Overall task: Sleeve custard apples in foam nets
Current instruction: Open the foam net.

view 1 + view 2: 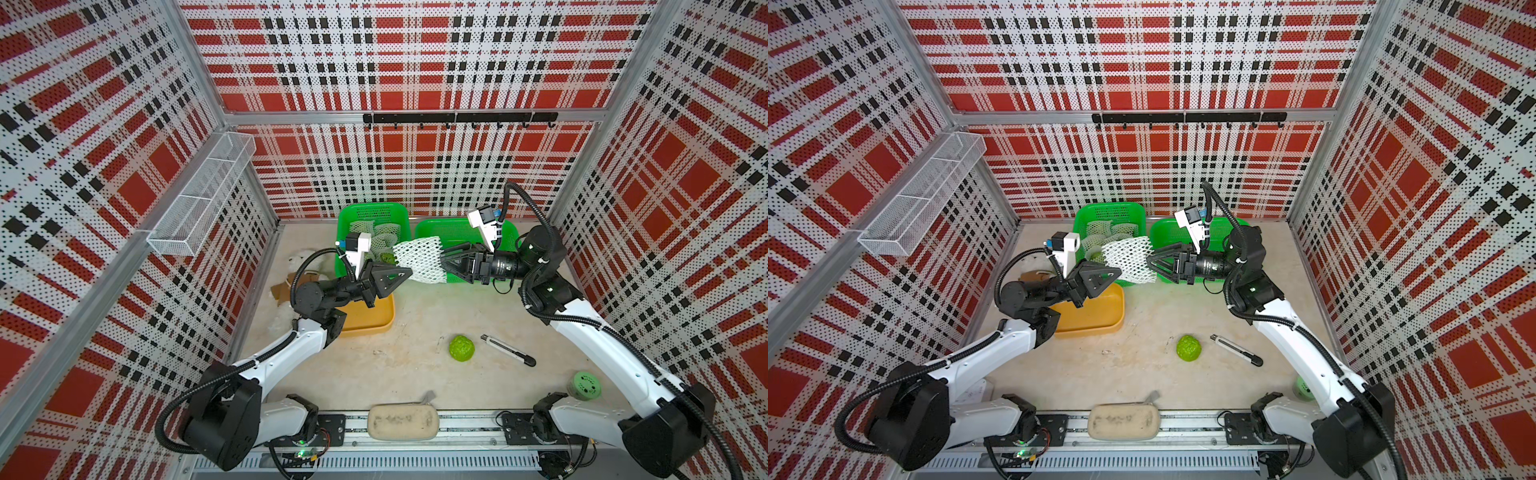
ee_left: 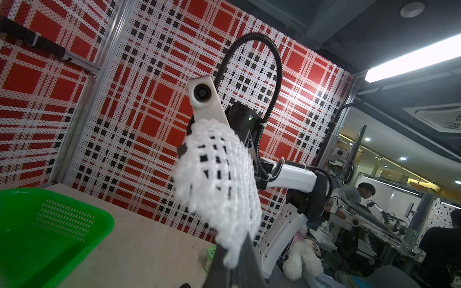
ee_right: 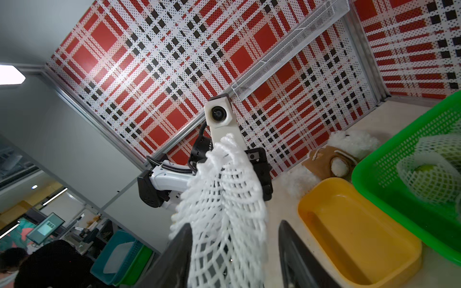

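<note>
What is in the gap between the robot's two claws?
A white foam net spans the gap between the left gripper, which pinches one end, and the right gripper. Both top views show it.

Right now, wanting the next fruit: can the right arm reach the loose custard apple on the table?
Probably yes: the custard apple lies uncovered on the table beside that arm, and the right gripper stands open.

A robotics lab: plaid perforated panels (image 1: 415, 62) fence a test bench (image 1: 419, 316), with people (image 2: 364, 191) at monitors (image 3: 46, 228) beyond
</note>
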Robot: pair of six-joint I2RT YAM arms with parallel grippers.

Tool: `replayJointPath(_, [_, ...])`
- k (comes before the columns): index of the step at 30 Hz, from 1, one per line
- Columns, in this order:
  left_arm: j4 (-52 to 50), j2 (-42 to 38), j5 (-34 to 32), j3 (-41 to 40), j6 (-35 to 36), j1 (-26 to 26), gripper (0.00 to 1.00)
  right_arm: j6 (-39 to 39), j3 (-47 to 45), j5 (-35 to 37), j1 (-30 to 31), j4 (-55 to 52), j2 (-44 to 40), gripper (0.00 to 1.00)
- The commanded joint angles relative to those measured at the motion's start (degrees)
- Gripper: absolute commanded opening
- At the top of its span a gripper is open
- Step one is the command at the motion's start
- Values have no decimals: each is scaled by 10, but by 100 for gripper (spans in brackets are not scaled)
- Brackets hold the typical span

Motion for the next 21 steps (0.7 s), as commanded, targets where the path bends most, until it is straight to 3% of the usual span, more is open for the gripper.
replayJointPath(1, [27, -14, 31, -1, -17, 10, 0, -121, 34, 34, -10, -139, -39, 71])
replayJointPath(5, [29, -24, 72, -1, -8, 10, 0, -171, 43, 29, -31, -200, -70, 73])
replayJointPath(10, [29, -37, 99, 1, 2, 8, 0, -187, 54, -33, -29, -217, -65, 29])
replayJointPath(13, [28, -37, 107, 5, 0, 6, 0, -196, 56, -44, -9, -211, -61, 16])
replayJointPath(21, [28, -33, 113, 10, -2, -4, 0, -217, 67, -25, 40, -224, -38, 12])
